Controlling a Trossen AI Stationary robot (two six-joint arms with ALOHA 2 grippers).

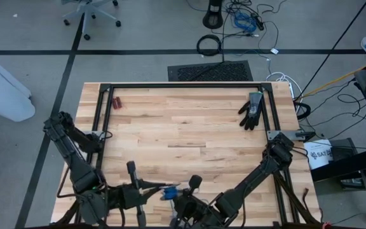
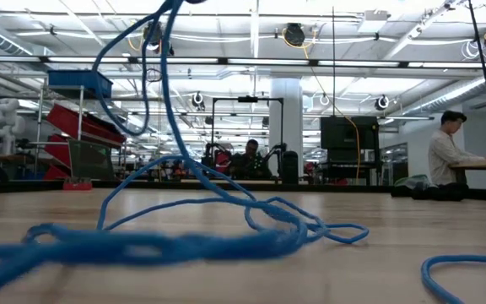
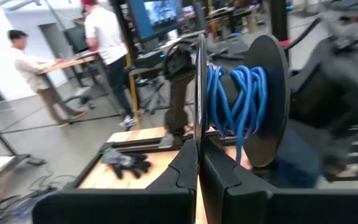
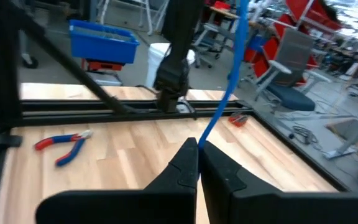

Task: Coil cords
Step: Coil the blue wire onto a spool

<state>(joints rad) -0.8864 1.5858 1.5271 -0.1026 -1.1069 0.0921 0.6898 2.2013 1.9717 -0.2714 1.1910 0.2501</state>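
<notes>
Right wrist view: right gripper (image 4: 198, 149) pinching the blue cord (image 4: 225, 99), fingers pressed together near the counter's (image 1: 189, 127) front edge. Left gripper (image 3: 198, 165) pinched on a spool (image 3: 241, 102) part-wound with cord, the rest loose along that edge. Could slip through the thin pinch or snag on loose loops (image 2: 167, 245) — tangling likely if pulled taut. Readable writing on the white sheet on the floor.

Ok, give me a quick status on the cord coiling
Left gripper shut on spool rim, blue cord wound on it. Right gripper shut on the cord. Loose cord piled on table. Nothing in the way.
</notes>
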